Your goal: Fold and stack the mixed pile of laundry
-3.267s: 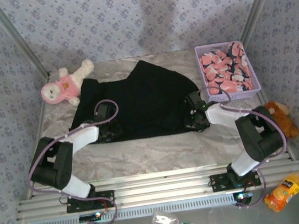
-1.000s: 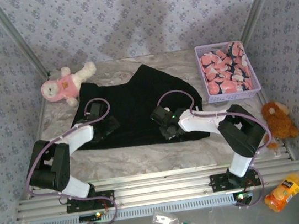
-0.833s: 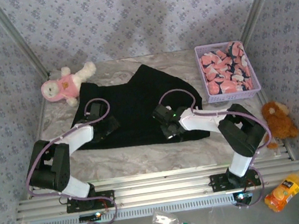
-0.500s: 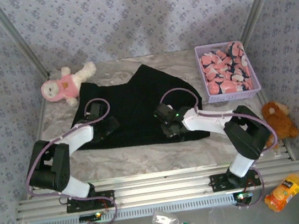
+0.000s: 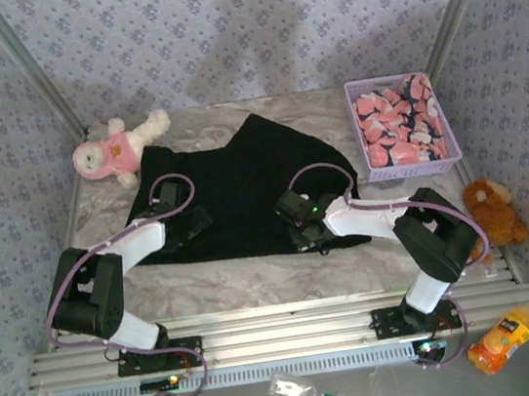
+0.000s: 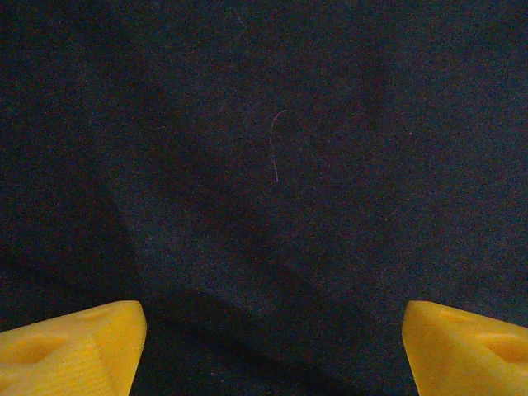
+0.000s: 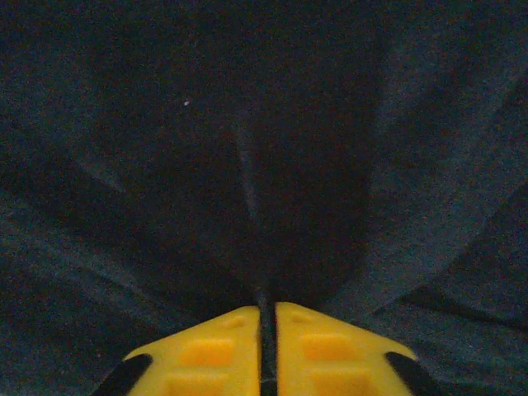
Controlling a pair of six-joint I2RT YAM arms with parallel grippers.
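Top view first: the black T-shirt (image 5: 243,186) is spread out flat-ish in the middle of the table (image 5: 256,280), with a point of cloth sticking up toward the back. The pink garment (image 5: 397,127) with the dark and white shapes is bunched up inside the lavender basket (image 5: 356,131) at the back right corner, well apart from the shirt. The pink-and-white plush toy (image 5: 110,153) lies at the back left, just off the shirt's corner. Both arms reach onto the shirt: the left gripper (image 5: 194,223) sits over its near left part, the right gripper (image 5: 299,230) is down at the near edge, a bit right of center. A brown teddy (image 5: 491,210) sits off the table's right side, and 3 bottles lie down front past the arm bases.

Left wrist view: the left gripper (image 6: 272,338) is spread wide, with 2 yellow fingers (image 6: 74,351) at the bottom corners and nothing between them but the black T-shirt (image 6: 272,165) underneath. Can't tell if the tips touch the cloth.

Right wrist view: the right gripper (image 7: 266,346) is clamped tight, yellow fingers (image 7: 206,355) pressed together with just a thin seam, and creases in the black T-shirt (image 7: 264,165) fan out from the tips, so it's pinching a ridge of that cloth
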